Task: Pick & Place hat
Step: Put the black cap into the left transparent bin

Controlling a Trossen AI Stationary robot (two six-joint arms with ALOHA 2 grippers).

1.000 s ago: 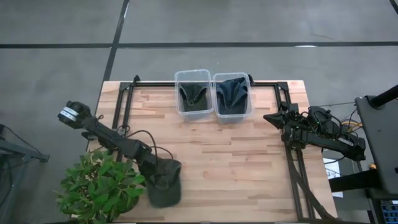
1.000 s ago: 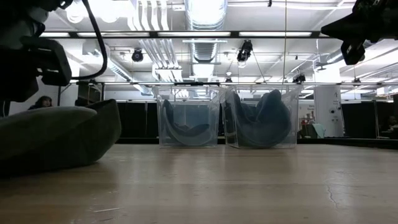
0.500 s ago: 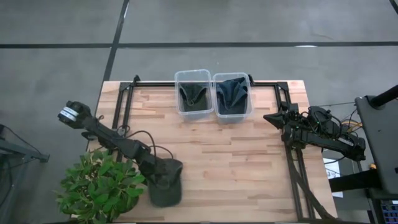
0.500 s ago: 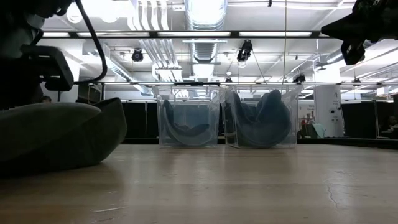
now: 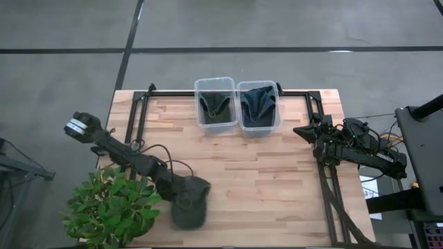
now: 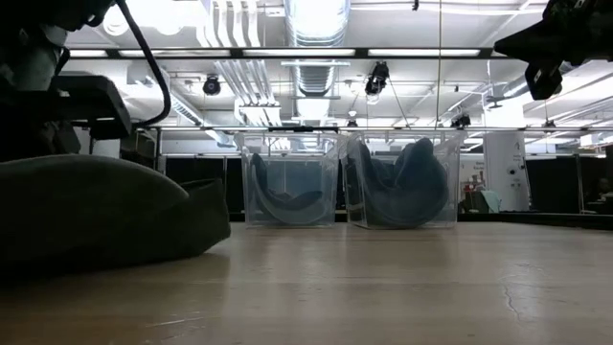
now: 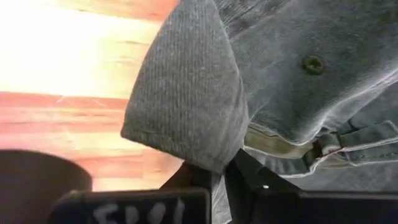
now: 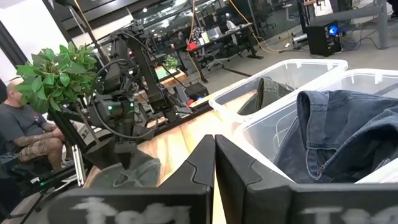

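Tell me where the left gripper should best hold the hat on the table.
Probably the brim edge. The hat lies flat on the table, and the left gripper, coming low from the plant side, is shut on that thin fold; the crown looks too broad to pinch.

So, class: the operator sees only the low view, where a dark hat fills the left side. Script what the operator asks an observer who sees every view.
Operator: Which arm is at the hat?
Observer: The left gripper, at the table's near left, beside a potted plant.
Operator: Is it gripping?
Observer: Yes, its fingers are shut on the hat's brim.
Operator: And the right gripper?
Observer: Shut, empty, at the right edge, aimed toward the two clear bins.
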